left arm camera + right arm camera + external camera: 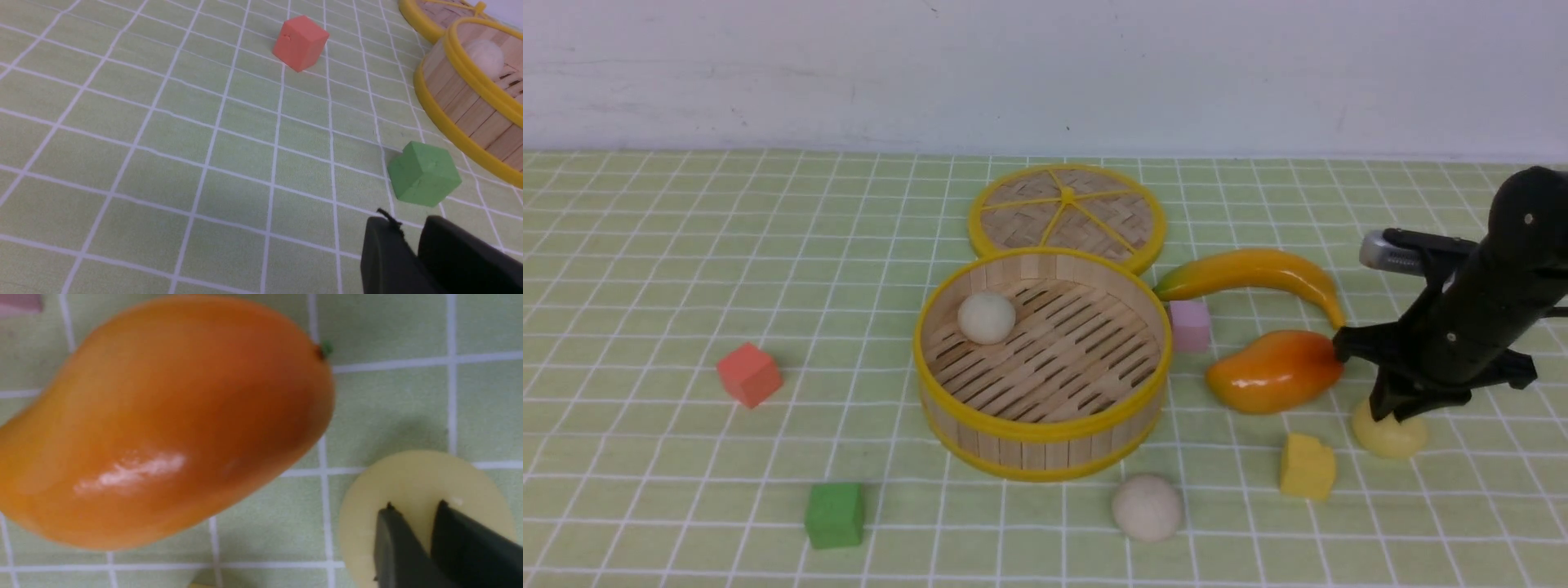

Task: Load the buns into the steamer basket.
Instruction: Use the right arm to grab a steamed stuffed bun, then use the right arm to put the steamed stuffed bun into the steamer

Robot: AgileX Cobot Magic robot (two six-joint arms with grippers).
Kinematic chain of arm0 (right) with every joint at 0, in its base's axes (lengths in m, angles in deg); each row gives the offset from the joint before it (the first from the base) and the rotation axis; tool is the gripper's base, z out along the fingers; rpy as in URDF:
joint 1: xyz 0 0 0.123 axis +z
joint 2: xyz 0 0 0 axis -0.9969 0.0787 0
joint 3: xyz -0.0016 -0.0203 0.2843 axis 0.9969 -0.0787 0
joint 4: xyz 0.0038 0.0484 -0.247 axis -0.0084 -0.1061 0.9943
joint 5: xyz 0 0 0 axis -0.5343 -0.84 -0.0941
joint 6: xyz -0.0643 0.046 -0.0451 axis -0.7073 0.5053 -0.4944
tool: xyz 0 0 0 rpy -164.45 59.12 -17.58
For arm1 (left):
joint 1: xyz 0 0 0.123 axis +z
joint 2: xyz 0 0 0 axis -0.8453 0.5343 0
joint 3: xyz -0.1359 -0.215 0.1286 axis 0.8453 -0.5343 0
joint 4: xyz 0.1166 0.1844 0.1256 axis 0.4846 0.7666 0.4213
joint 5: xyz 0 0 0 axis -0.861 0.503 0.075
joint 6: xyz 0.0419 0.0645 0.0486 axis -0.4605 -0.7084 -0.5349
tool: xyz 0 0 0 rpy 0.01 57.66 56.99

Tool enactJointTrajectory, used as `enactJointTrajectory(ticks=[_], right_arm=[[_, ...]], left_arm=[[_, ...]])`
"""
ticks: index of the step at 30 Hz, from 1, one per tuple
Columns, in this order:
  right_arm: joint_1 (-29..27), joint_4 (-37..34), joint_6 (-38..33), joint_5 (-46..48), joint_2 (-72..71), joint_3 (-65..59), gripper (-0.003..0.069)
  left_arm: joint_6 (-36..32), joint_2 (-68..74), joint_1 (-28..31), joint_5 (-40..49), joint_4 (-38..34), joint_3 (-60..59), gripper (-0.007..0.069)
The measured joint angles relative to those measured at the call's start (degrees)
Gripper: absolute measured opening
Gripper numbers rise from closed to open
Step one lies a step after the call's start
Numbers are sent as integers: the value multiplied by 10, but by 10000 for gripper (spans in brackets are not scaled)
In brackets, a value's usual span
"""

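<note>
Front view: steamer basket (1043, 449) sits centre frame on the green checked cloth (645, 269). Basket bun (987, 318), off-white, is inside it on the slatted floor, upper left, close to the wall. Loose off-white bun (1147, 507) is on the cloth below the basket, lower centre, apart from its wall. Pale yellow bun (1401, 437) is on the cloth at right, just lower right of the mango (1274, 371). Right gripper (1395, 408) points down onto the top of that bun. In the right wrist view its fingers (400, 555) sit a little apart with the top of the bun between them, closing to grasp it. Can't tell if the tips actually touch it. Left gripper (408, 228) shows only in the left wrist view: fingers partly open with a small gap, holding nothing, low over the cloth near the green cube (835, 514). Other items: woven lid (1067, 216) flat just behind the basket, upper centre. Banana (1250, 278) lies right of the lid, above the mango. Pink cube (1190, 325) is just beside the basket's right wall. Yellow cube (1307, 466) lies between the two outside buns. Red cube (749, 374) is mid left, well apart from the basket.
</note>
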Motion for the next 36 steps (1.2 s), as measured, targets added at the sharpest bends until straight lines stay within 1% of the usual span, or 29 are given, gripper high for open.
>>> enactJointTrajectory(ticks=[1, 2, 3, 6, 9, 12, 14, 18, 22, 23, 24, 27, 29, 32, 36], right_arm=[[0, -1, 1, 4, 0, 1, 26], [0, 1, 3, 11, 0, 4, 5], [0, 5, 4, 18, 0, 8, -1], [0, 19, 4, 41, -3, 19, -1], [0, 39, 6, 93, -25, 52, -1], [1, 38, 6, 128, -54, 96, -2], [3, 34, 6, 140, -65, 118, -3], [34, -12, -2, 148, -80, 190, -3], [112, -82, -35, 95, -56, 221, -3], [116, -85, -35, 91, -54, 221, -3], [141, -108, -52, 58, -33, 223, -3], [183, -134, -74, 1, 15, 223, -3], [197, -142, -84, -33, 47, 223, -3], [201, -149, -94, -79, 87, 223, -3], [201, -150, -96, -104, 106, 223, 8]], left_arm=[[0, 0, 0, 0, 0, 0, 127], [0, 0, 0, 0, 0, 0, 129], [0, 0, 0, 0, 0, 0, 130], [0, 0, 0, 0, 0, 0, 132], [0, 0, 0, 0, 0, 0, 135], [0, 0, 0, 0, 0, 0, 138], [0, 0, 0, 0, 0, 0, 139], [0, 0, 0, 0, 0, 0, 144], [0, 0, 0, 0, 0, 0, 149], [0, 0, 0, 0, 0, 0, 149], [0, 0, 0, 0, 0, 0, 152], [0, 0, 0, 0, 0, 0, 155], [0, 0, 0, 0, 0, 0, 155], [0, 0, 0, 0, 0, 0, 161], [0, 0, 0, 0, 0, 0, 165]])
